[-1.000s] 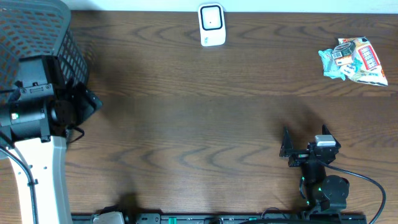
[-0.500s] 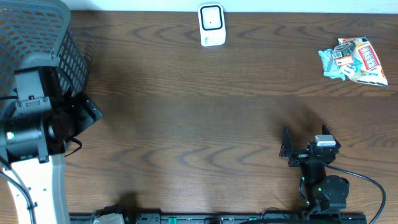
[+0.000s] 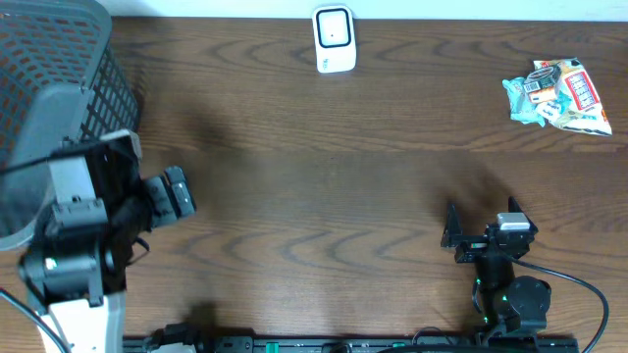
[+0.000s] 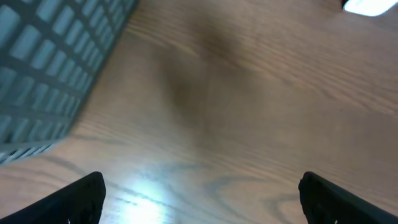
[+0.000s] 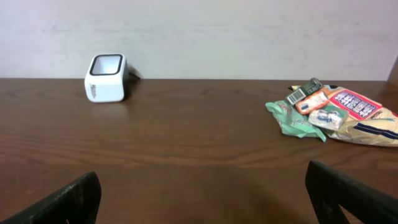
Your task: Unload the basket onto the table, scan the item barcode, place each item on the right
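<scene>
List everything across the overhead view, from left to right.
From the left: mesh basket → left gripper → white scanner → right gripper → pile of snack packets.

Left claw (image 3: 175,193) jaws wide, bare table (image 4: 249,124) straight ahead of it; only obstacle was the mesh basket (image 4: 50,68) close on its forward-left. Right claw (image 5: 202,199) also wide open, open wood ahead. Scanner (image 5: 106,78) stood far ahead to its left, snack packets (image 5: 329,115) far ahead to its right, wide free lane between them. Stretch between the two claws was passable
</scene>
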